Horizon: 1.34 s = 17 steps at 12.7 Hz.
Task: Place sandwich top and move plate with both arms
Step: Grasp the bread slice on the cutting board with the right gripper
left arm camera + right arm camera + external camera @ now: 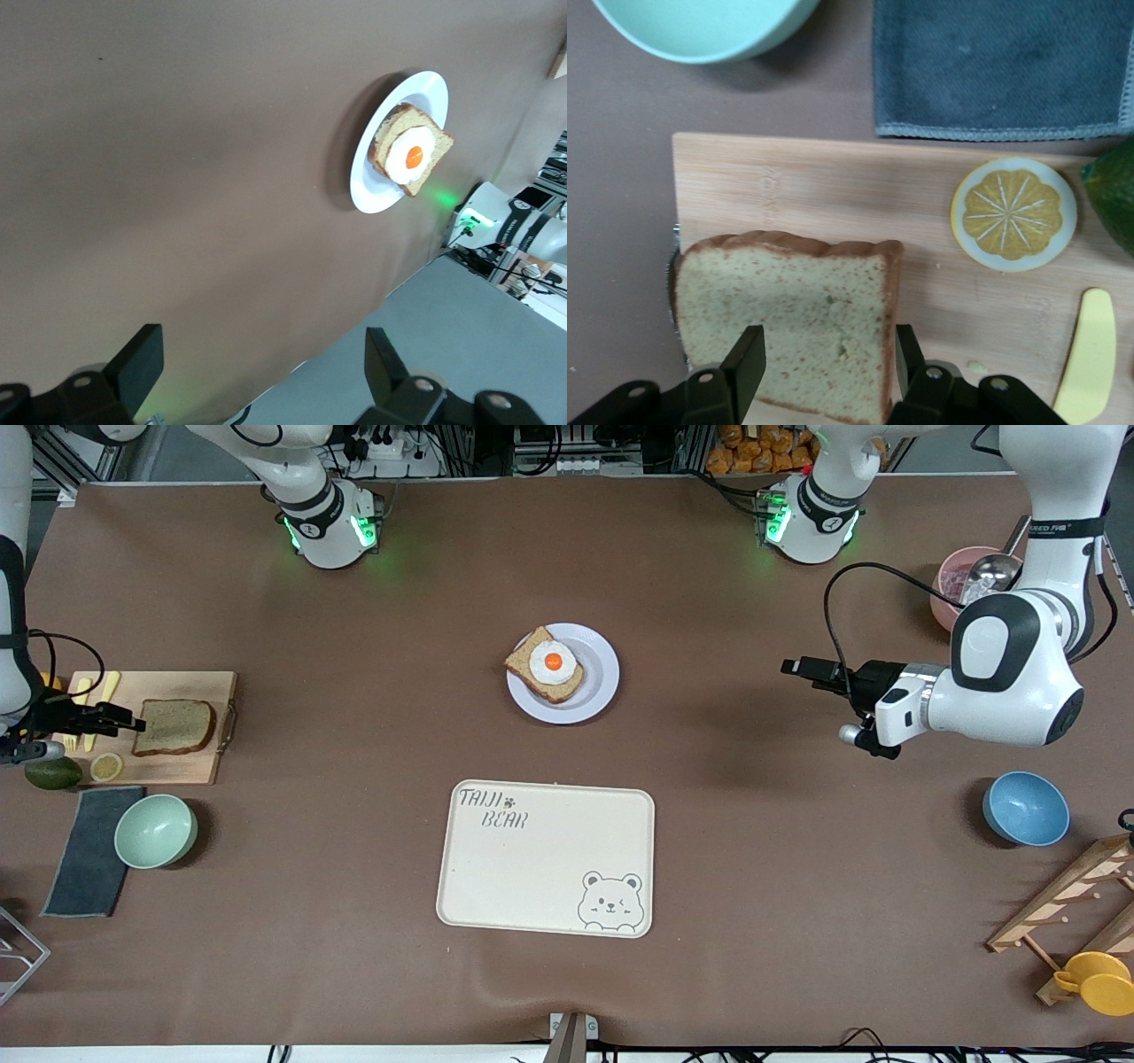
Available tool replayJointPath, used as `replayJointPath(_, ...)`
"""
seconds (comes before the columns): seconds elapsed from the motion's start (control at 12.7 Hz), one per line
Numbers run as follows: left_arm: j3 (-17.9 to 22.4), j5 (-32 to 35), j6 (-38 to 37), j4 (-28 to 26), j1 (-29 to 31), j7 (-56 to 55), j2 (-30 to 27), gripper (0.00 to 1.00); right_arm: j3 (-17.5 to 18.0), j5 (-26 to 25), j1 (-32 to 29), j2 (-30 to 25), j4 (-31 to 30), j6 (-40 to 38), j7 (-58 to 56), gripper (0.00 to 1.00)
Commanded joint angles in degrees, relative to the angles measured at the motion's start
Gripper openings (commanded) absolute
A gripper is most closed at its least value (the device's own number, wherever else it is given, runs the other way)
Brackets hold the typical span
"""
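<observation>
Front view shows the sandwich top (174,726) lying flat on a wooden cutting board (190,691) at the right arm's end of the table, with the right gripper (115,720) over the board just at the slice's edge. From the right wrist view its two black fingers (744,363) are spread apart, one over the bread and the other at its crust side, not clamped on anything. A lemon slice (1013,214) and a pale yellow knife (1085,354) share the board, and a mint bowl (156,831) and a grey cloth (89,850) lie beside it, nearer the front camera. The plate (594,682) sits mid-table holding the egg slice (547,664), with the bear tray (545,859) nearer the camera. The left gripper (802,669) hangs over bare tablecloth toward the left arm's end, well apart from the plate, its fingers (142,359) wide open and holding nothing. A blue bowl (1026,808) rests near it.
</observation>
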Motion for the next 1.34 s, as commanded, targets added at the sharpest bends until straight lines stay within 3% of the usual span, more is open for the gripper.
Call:
replayJointPath(0.0, -0.05, -1.29, 0.07, 1.09, -0.21, 1.07, 0.47, 1.00, -2.15, 5.91, -0.43, 3.92, 1.58, -0.35, -6.82, 0.65)
replayJointPath(0.24, -0.05, -1.29, 0.07, 1.09, -0.22, 1.25, 1.17, 1.00, -2.86, 6.10, -0.86, 4.46, 1.93, -0.79, -7.11, 0.62)
replayJointPath(0.39, -0.14, -3.03, 0.07, 1.00, 0.22, 1.25, 1.87, 1.00, -3.12, 6.19, -0.96, 4.55, 1.85, -1.31, -7.11, 0.49)
replayJointPath(0.79, -0.05, -8.31, 0.25, 0.21, 0.66, 5.27, 2.93, 1.00, -3.12, 8.12, -0.96, 5.69, 1.76, -1.23, -7.46, 0.42)
replayJointPath(0.94, 0.04, -15.41, 0.95, 0.21, 0.58, 6.25, 2.75, 1.00, -3.12, 8.47, -0.87, 6.30, 1.58, -0.97, -7.90, 0.38)
replayJointPath(1.1, 0.04, -15.53, 2.78, -0.75, -0.03, 6.34, 2.93, 1.00, -3.12, 11.18, -0.96, 7.09, 1.41, -0.88, -11.56, 0.24)
replayJointPath(1.26, -0.40, -15.44, 7.87, -3.64, -2.22, 6.34, 2.67, 1.00, -3.47, 13.21, -0.96, 7.53, 1.32, -0.96, -15.35, 0.00)
